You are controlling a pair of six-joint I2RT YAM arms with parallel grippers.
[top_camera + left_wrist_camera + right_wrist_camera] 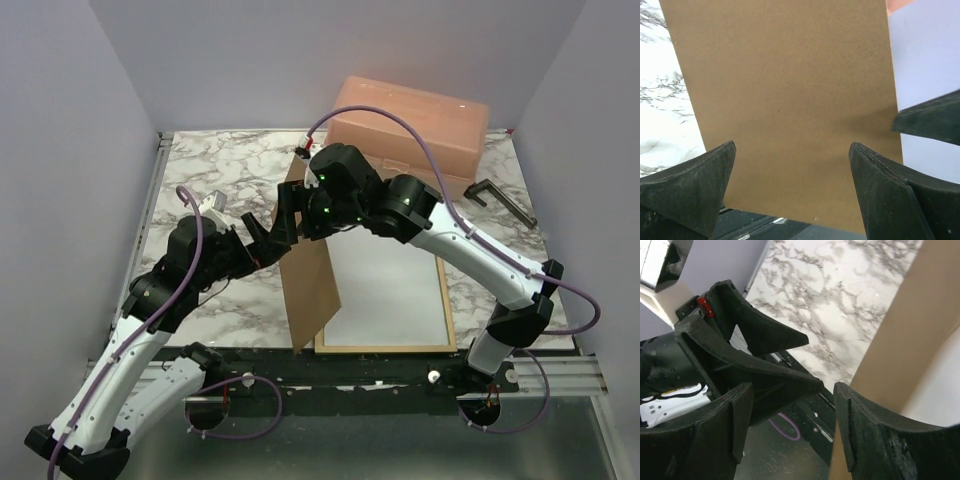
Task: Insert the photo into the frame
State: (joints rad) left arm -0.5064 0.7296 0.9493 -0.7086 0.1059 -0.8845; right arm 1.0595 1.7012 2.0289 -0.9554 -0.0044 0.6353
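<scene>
The frame (386, 349) lies flat, pale wood back up, at the near right of the table. The photo (390, 295) lies inside it, white reverse up; it also shows in the left wrist view (925, 60). The brown backing panel (310, 270) stands tilted on edge along the frame's left side and fills the left wrist view (790, 100). My left gripper (268, 232) is open, its jaws facing the panel's left face (792, 190). My right gripper (292, 210) is open at the panel's top far edge (792, 435), one finger (875, 440) against the panel (910, 335).
A peach plastic box (410, 125) stands at the back right. A black tool (500, 200) lies right of it. The marble table (220, 180) extends left of the panel. A black rail (350, 375) runs along the near edge.
</scene>
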